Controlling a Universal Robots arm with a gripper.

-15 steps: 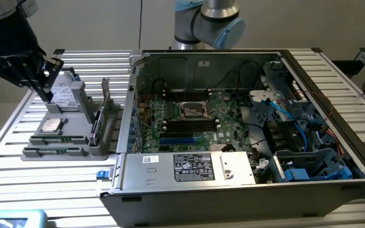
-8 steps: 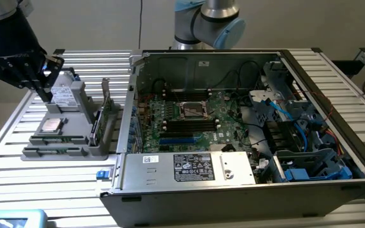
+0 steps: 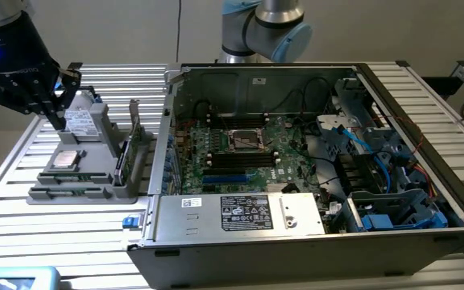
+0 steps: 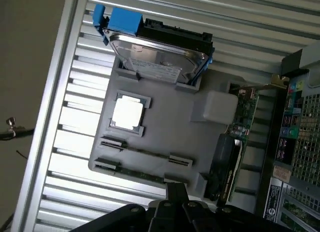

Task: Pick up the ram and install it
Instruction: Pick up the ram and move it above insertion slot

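Note:
Two thin green ram sticks lie in the two front slots of a grey holder [image 3: 95,192]: one ram stick [image 3: 77,179] [image 4: 145,153] and a second [image 3: 67,194] [image 4: 134,173] beside it. My gripper [image 3: 56,122] [image 4: 176,191] hangs above the holder's front end, near the ram slots, well apart from the hard drive. Its dark fingers are shut together with nothing between them. In the wrist view the fingertips point over the holder's edge nearest the ram slots.
The holder also carries a silvery processor chip [image 3: 64,159] [image 4: 128,112], a hard drive [image 3: 84,119] [image 4: 159,58] in a blue bracket, and an upright expansion card [image 3: 132,144] [image 4: 234,142]. An open computer case [image 3: 425,199] with its motherboard [image 3: 244,158] stands at the exterior view's right, on the slatted metal table [image 3: 46,241].

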